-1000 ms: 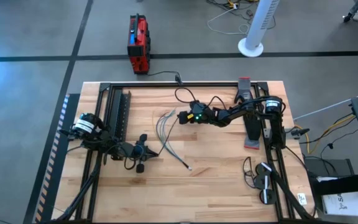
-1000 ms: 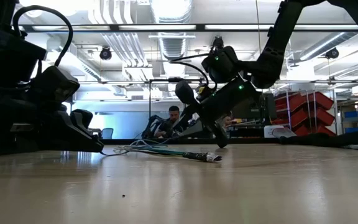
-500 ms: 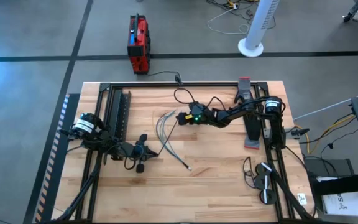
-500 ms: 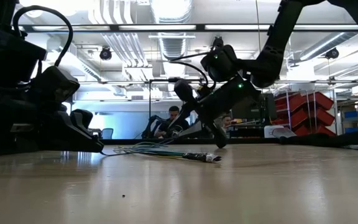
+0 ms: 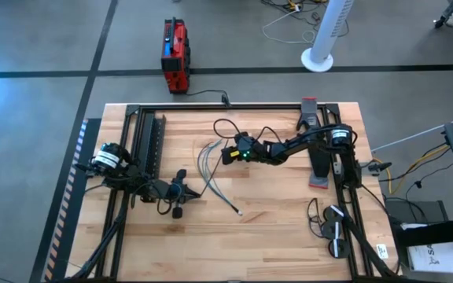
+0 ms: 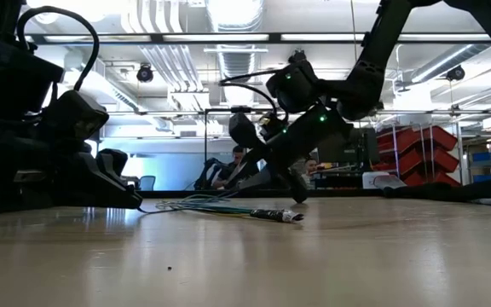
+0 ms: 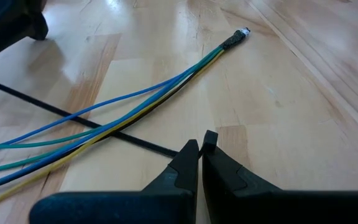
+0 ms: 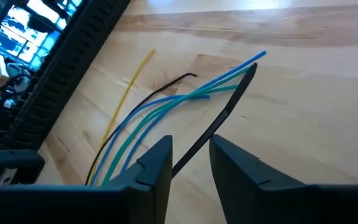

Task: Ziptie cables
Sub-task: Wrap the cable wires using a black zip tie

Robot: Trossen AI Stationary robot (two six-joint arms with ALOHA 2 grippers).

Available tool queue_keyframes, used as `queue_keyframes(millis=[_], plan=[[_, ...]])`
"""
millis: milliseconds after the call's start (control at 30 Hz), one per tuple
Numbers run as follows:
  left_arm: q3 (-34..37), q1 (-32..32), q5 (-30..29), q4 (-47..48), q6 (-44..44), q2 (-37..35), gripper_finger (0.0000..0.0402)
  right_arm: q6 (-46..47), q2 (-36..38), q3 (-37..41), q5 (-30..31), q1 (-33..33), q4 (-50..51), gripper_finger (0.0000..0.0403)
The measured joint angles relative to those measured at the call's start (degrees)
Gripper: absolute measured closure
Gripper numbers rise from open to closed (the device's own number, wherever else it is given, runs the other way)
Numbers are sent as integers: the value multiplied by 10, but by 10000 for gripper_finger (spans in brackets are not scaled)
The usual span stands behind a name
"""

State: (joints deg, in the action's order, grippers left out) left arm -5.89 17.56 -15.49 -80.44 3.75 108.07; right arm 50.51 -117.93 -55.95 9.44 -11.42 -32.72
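Now, left to right: the left gripper (image 5: 181, 191) rests with fingers together, holding one end of a black ziptie, the cables (image 5: 209, 169) fanned beyond it, while the right gripper (image 5: 226, 154), parted around the black ziptie (image 8: 213, 130), should thread it squarely under their ends.

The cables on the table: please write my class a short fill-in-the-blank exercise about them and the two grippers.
1. The cables lie on a bare ___ table.
2. The left gripper points at them with its fingers ___ (open/shut).
3. The right gripper is at their loose ends with its fingers ___ (open/shut).
4. Between the right gripper's fingers runs a thin strip coloured ___.

Missing words: wooden; shut; open; black.
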Motion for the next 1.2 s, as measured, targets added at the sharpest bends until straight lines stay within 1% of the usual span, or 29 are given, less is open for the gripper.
queue_keyframes(millis=[133, 233, 367, 467, 600, 767, 867, 1033, 1200], plan=[[0, 0, 0, 0, 0, 0, 402, -30, -20, -18, 8, 4, -1, 321], [0, 0, 0, 0, 0, 0, 402, -60, -29, -27, 27, 8, -2, 327], [0, 0, 0, 0, 0, 0, 402, -87, -31, -34, 24, 9, -2, 338], [0, 0, 0, 0, 0, 0, 402, -117, -32, -36, 19, 11, -5, 355], [0, 0, 0, 0, 2, 0, 402, -149, -33, -35, 21, 14, -13, 392], [0, 0, 0, -6, 2, 0, 402, -205, -33, -29, 63, 33, -30, 401], [0, 0, 0, -23, 2, 0, 402, -252, -33, -28, 101, 54, -30, 402], [0, 0, 0, -63, -3, 0, 402, -372, -33, -28, 175, 101, -61, 403], [0, 0, 0, -93, -12, -1, 402, -487, -33, -24, 211, 143, -123, 403]])
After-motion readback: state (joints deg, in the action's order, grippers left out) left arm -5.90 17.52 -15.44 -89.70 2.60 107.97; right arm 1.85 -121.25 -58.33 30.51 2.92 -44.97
